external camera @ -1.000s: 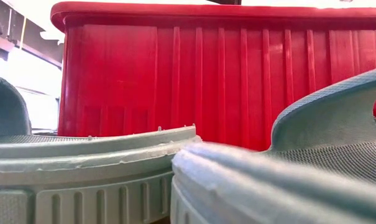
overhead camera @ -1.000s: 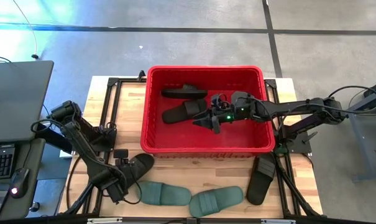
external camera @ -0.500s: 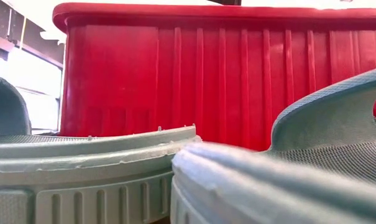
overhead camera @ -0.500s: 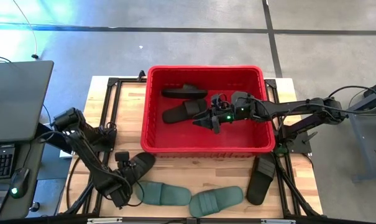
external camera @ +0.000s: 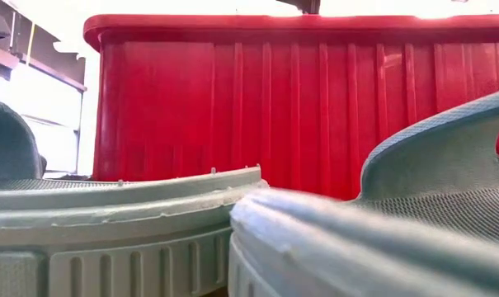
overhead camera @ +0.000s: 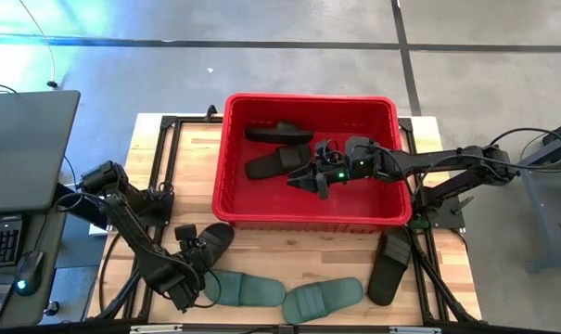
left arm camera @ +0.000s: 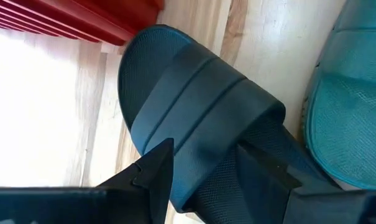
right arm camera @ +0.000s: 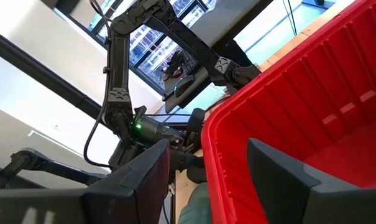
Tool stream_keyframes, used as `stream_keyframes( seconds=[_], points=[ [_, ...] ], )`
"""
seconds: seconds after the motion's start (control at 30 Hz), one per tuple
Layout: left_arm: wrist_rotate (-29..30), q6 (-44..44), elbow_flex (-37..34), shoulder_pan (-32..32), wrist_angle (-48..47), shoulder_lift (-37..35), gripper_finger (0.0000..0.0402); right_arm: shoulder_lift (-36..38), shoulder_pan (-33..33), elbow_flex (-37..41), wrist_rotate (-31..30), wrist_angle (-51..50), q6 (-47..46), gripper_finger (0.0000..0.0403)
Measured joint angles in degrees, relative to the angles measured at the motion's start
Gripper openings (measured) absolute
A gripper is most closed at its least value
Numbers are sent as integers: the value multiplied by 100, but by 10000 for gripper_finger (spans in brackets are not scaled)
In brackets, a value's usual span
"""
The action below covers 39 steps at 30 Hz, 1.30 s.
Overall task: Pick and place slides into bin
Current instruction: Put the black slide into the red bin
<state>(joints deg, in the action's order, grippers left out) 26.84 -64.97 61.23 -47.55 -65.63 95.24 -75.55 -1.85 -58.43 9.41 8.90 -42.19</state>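
Left wrist view alone shows left gripper (left arm camera: 206,171) straddling black slide (left arm camera: 194,143).

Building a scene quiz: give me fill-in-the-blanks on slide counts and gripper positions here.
1. The red bin holds ___ black slides.
2. The left gripper straddles a ___ slide on the table.
3. ___ green slides lie on the table.
4. The right gripper hangs open over the ___.

Missing: two; black; two; bin
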Motion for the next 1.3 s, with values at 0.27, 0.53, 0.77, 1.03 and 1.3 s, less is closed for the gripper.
stream_keyframes(
  seconds=[0.27,0.53,0.77,1.03,1.3],
  points=[
    [88,-254,-161,-2,-13,94,154,0,0,0,-2,-1,16,204],
    [-2,-501,-53,-4,244,351,154,0,0,0,6,-1,-82,204],
    [217,-371,146,122,-189,722,154,0,0,0,7,-6,-44,204],
    [114,-355,109,606,-251,881,111,0,0,0,9,10,-44,204],
    [-237,341,723,634,-434,859,20,0,0,0,13,0,13,204]
  ],
)
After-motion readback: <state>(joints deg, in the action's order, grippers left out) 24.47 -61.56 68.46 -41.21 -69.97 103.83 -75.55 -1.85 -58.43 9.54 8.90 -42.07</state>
